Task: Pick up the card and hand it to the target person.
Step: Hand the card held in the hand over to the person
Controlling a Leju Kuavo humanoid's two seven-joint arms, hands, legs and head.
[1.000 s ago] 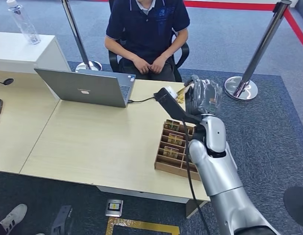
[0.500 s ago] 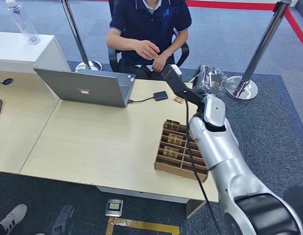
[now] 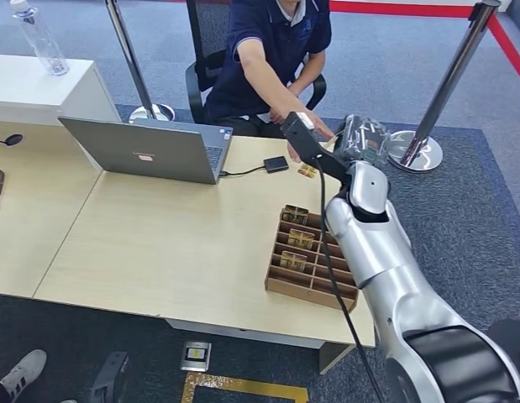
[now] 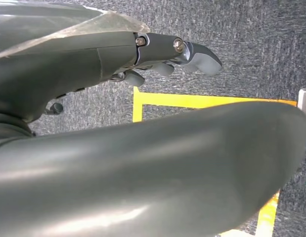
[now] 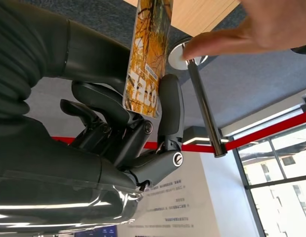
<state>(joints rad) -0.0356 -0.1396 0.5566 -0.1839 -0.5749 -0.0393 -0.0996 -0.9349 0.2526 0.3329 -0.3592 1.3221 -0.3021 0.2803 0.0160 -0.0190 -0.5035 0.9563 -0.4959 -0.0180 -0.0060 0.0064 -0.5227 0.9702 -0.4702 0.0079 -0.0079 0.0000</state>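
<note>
While the right hand (image 5: 144,128) is pinching the card (image 5: 148,54) between its thick thumb and the darker fingers, I am working the handover step of the task, with the pick-up already done. In the right wrist view the card is standing out of the grip at the upper middle of the frame, its orange and yellow print facing the camera, and the person's hand (image 5: 255,29) is reaching in from the upper right, fingertips near the card's free end; I cannot tell whether they are touching it yet. In the head view my right hand (image 3: 361,138) is sitting right of centre in the upper part of the frame, past the far edge of the counter (image 3: 149,243), and the seated person (image 3: 270,50) is leaning toward it with an arm stretched out. The wooden tray (image 3: 307,260) with more cards is lying nearer me on the counter, the laptop (image 3: 149,151) off to the upper left.

My left hand (image 4: 162,54) is hanging low over the carpet, fingers loosely curled in on nothing.

Next, I judge, I need to be holding the arm steady and loosening the pinch only once the person's fingers are closing on the card.
</note>
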